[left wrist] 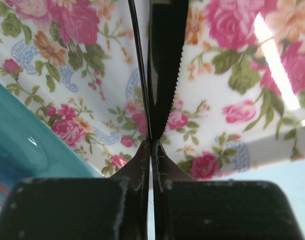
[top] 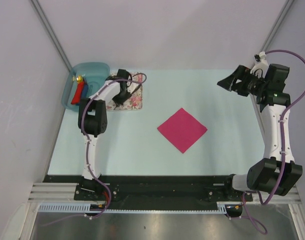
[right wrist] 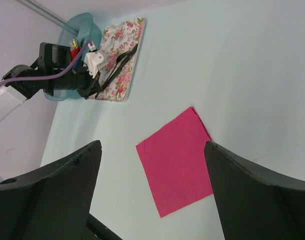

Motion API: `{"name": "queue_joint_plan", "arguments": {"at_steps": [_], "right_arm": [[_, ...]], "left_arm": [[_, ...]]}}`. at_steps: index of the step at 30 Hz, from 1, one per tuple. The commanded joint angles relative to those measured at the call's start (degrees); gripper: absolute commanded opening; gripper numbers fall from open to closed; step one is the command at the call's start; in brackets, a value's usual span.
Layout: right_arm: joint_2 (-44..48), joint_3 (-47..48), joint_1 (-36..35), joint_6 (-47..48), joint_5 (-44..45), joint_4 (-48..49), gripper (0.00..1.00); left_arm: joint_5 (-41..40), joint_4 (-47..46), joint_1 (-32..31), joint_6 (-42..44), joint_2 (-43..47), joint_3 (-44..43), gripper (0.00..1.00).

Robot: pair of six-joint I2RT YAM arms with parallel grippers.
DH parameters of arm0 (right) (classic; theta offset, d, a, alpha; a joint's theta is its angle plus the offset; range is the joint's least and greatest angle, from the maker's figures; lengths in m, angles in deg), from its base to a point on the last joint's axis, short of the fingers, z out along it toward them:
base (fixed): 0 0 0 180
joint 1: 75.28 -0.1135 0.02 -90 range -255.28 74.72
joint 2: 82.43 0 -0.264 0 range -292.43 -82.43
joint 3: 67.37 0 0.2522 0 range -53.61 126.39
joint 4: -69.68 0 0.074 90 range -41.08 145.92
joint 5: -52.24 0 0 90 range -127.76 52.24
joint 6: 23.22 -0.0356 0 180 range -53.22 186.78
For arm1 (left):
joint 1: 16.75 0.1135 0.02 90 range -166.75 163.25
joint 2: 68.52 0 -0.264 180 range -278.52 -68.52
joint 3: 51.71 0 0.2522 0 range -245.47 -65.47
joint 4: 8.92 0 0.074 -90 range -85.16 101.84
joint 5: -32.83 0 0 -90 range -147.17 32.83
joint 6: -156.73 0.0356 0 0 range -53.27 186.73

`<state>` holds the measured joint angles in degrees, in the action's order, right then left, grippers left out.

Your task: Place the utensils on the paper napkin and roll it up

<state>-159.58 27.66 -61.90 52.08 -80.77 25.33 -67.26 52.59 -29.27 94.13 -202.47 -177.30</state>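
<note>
The magenta paper napkin (top: pixel 182 130) lies flat as a diamond in the middle of the table; it also shows in the right wrist view (right wrist: pixel 177 160). My left gripper (left wrist: pixel 152 142) is at the far left over the floral tray (left wrist: pixel 232 75), shut on the dark utensils. The serrated knife (left wrist: pixel 166 55) and a thin dark fork handle (left wrist: pixel 137 60) stick out from its tips. In the top view the left gripper (top: pixel 124 92) is low over that tray (top: pixel 134 101). My right gripper (top: pixel 230 82) is raised at the far right, open and empty (right wrist: pixel 152 145).
A teal bowl (top: pixel 94 70) holding red and blue rolls (top: pixel 78 92) stands at the far left corner, right beside the floral tray. A wall post runs behind it. The right wrist view shows the left arm (right wrist: pixel 57 75) and the bowl (right wrist: pixel 84 27).
</note>
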Motion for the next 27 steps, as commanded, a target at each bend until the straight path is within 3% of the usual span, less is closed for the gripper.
{"name": "queue_joint_plan", "arguments": {"at_steps": [1,11,18,24,27], "right_arm": [[2.7,-1.1,0.3,0.1,-1.5,1.2,0.89],[3.3,-2.3,0.3,-1.2,-2.4,2.2,0.88],[4.0,-5.3,0.1,-3.8,-2.5,5.8,0.88],[2.5,-5.9,-3.0,-7.0,-1.5,8.9,0.87],[3.0,-6.8,-6.7,-10.3,0.6,13.7,0.87]], "left_arm": [[3.1,2.6,-0.4,2.5,6.9,4.3,0.00],[4.5,6.9,-0.4,2.0,11.5,5.2,0.00],[8.5,6.0,0.5,-7.6,18.8,3.2,0.00],[21.9,3.5,1.0,-19.3,26.1,2.8,0.00],[32.2,-7.1,0.6,-28.7,35.2,12.5,0.00]]}}
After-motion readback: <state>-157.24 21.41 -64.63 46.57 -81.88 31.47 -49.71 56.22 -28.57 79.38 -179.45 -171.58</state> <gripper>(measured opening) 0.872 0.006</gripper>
